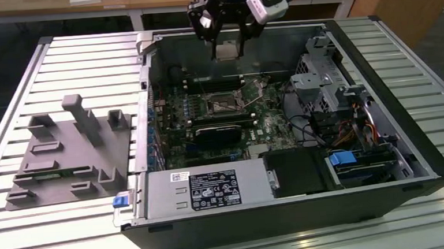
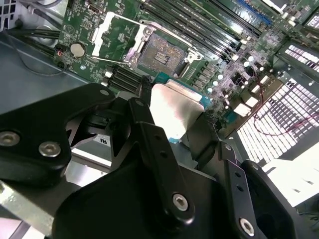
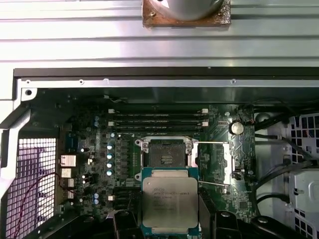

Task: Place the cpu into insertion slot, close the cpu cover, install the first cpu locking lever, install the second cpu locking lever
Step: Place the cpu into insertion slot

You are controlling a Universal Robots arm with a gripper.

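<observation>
Exterior view showed the hand [image 1: 228, 50] pinching the cpu [image 1: 227, 45] by its edges, well above the open insertion slot [image 1: 225, 105]. Seating it well would likely have meant squaring it over the slot, keeping it level, and lowering it gently.

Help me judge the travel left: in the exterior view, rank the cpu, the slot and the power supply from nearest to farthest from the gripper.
1. cpu: held in the jaws of the gripper, toward the far side of the scene.
2. slot: lower in the picture, near the middle.
3. power supply: the labelled silver box on the near side.
</observation>
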